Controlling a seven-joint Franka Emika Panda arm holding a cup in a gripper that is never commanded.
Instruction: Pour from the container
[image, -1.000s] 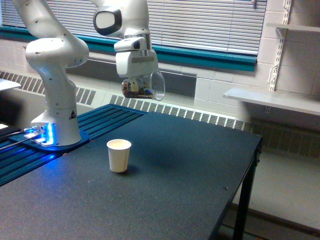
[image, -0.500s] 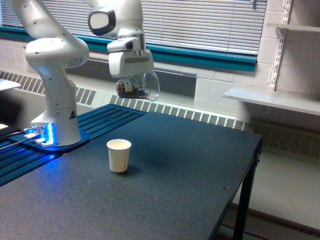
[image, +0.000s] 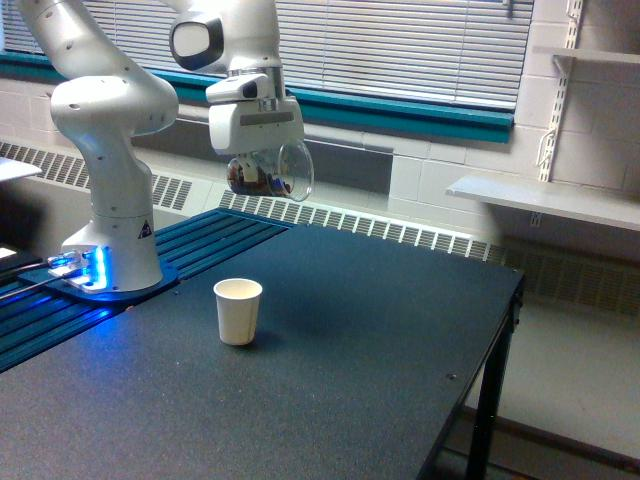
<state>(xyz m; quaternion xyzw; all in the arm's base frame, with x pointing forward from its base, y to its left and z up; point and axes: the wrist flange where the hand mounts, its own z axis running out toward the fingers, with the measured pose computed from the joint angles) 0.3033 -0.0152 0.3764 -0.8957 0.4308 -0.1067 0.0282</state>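
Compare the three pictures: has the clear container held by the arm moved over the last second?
Yes. The clear container, held in the tool, has drifted toward the exterior view's left, now nearer above the white paper cup, which has stayed put.

You have a clear, glossy container (image: 282, 172), plastic by the look of it, with brown granular bits inside; the gripper (image: 255, 160) and arm (image: 110, 110) are smooth glossy white plastic; the paper cup (image: 238, 311) is matt white; the table (image: 380, 340) is dark, matt, finely speckled.
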